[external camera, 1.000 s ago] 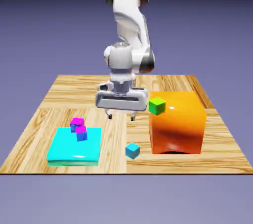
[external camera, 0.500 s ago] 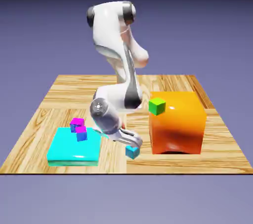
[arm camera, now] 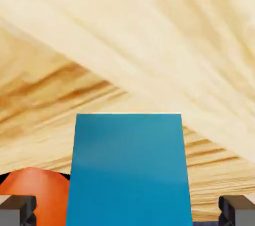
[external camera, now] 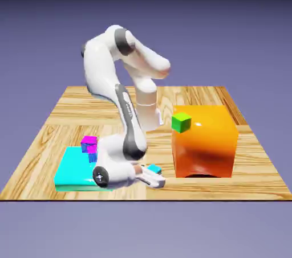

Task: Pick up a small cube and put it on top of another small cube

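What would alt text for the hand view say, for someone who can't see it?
A blue cube fills the lower middle, between the open gripper's two dark fingertips, touching neither. Pale wood lies behind; something red-orange shows lower left.

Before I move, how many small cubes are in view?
4: a blue cube by the pincer; a green cube at the orange block's upper left in the exterior view; two magenta-topped cubes around the cyan slab's far edge. The arm may hide more.
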